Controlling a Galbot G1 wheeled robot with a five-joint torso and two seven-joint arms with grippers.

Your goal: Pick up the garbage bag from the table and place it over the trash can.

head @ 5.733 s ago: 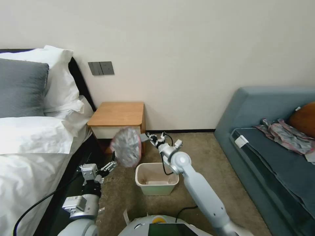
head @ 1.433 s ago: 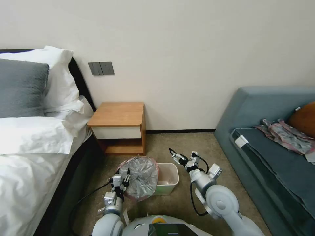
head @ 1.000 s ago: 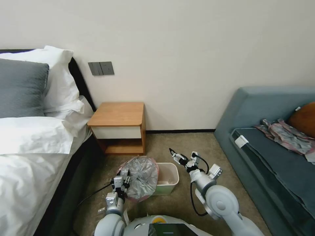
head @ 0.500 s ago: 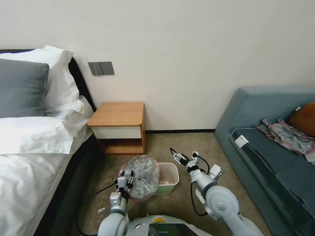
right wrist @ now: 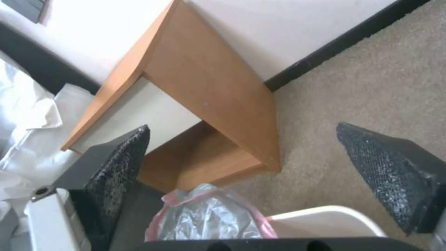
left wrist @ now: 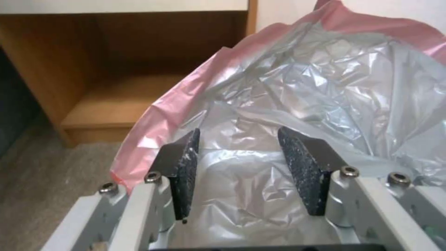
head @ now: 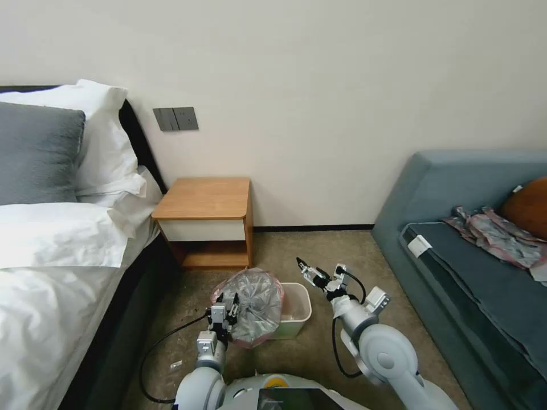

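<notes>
The garbage bag, silver-grey plastic with a pink edge, stands crumpled over the left end of the beige trash can on the carpet. My left gripper is at the bag's near left side. In the left wrist view the left gripper is open, and the bag billows between and beyond its pads. My right gripper hovers open just right of the bin, holding nothing. In the right wrist view the right gripper looks over the bag, the bin rim and the table. The wooden table stands behind the bin with a bare top.
A bed with white pillows runs along the left. A blue sofa on the right carries a wrinkled grey-pink plastic heap. A black cable trails over the carpet by my left arm. Open carpet lies between bin and sofa.
From held high before the table, the bag has come down to the bin. In the last second my left gripper carried it rightwards over the bin. The right gripper has opened and moved aside.
</notes>
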